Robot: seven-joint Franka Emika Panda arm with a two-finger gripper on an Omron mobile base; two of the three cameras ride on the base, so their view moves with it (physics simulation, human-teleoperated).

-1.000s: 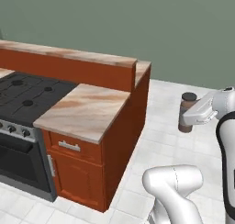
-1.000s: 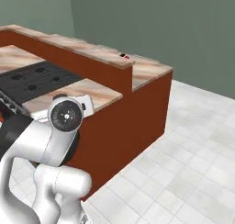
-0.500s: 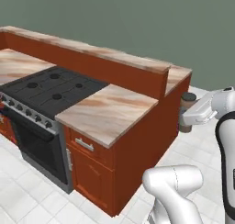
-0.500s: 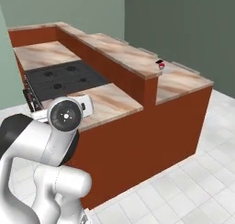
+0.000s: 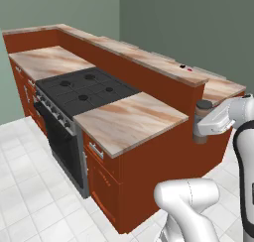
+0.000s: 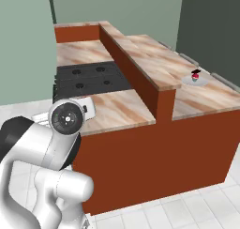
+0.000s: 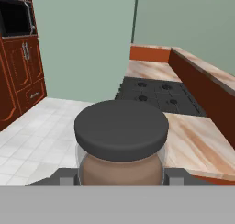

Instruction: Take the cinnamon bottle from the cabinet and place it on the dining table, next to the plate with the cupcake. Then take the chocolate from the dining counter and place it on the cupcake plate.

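Note:
My gripper point(image 5: 202, 131) is shut on the cinnamon bottle point(image 5: 202, 118), a brownish-grey cylinder with a dark grey cap, held upright in the air beside the island's end. In the hand view the cinnamon bottle point(image 7: 121, 140) sits between the fingers point(image 7: 176, 177) of the gripper point(image 7: 121, 175). The small white plate point(image 6: 202, 81) with the red-topped cupcake point(image 6: 196, 74) rests on the dining table point(image 6: 211, 99), just behind the raised ledge's end. From the left, the cupcake point(image 5: 185, 67) peeks over that ledge. I cannot make out the chocolate, and the cabinet is out of view.
A black stove point(image 5: 87, 90) with an oven front is set in the marbled counter point(image 5: 126, 122) ahead of me. The raised marbled ledge point(image 6: 140, 57) runs behind it. A tall red-brown cupboard unit point(image 7: 18, 62) stands across the white tiled floor point(image 5: 25, 186).
Both base views have swung and shifted, so the base has moved around the island's end. The bottle stays in the gripper in the same place relative to the arm.

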